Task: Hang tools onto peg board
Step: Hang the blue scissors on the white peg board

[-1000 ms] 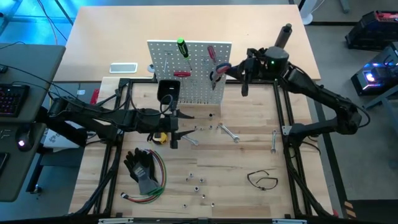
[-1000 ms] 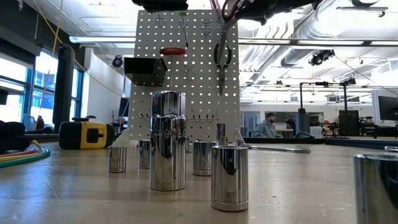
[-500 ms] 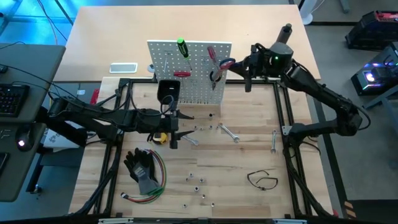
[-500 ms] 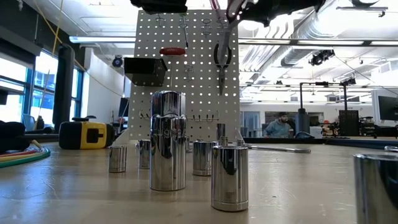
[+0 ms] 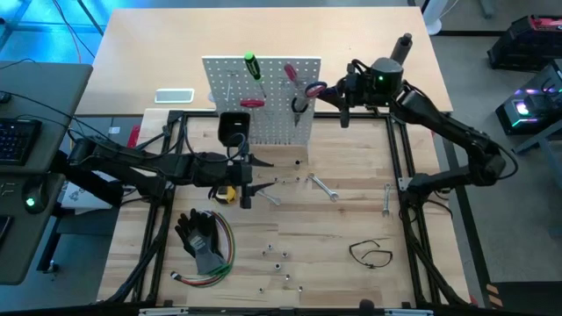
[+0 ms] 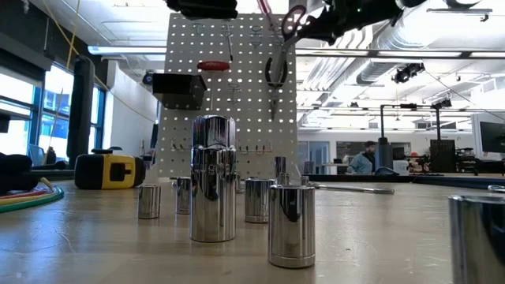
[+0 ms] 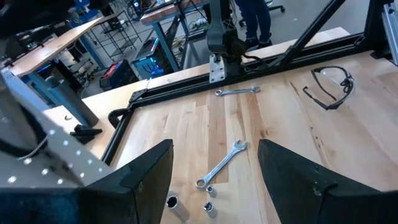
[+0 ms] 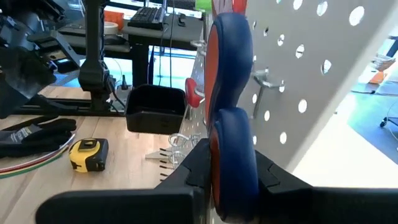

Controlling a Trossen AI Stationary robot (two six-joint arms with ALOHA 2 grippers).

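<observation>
3 wrenches, 2 screwdrivers, 1 peg board

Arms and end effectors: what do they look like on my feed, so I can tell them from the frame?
Both arms are dark, near-black, jointed links with black cabling along them. The right arm's wrist housing carries a small green light beside the right end effector. The left end effector ends in two broad, flat, matte-black fingers with angular edges. No markings are readable.

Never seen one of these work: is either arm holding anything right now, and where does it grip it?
The right gripper holds the scissors by the handles, at the peg board. The left gripper holds nothing.
</observation>
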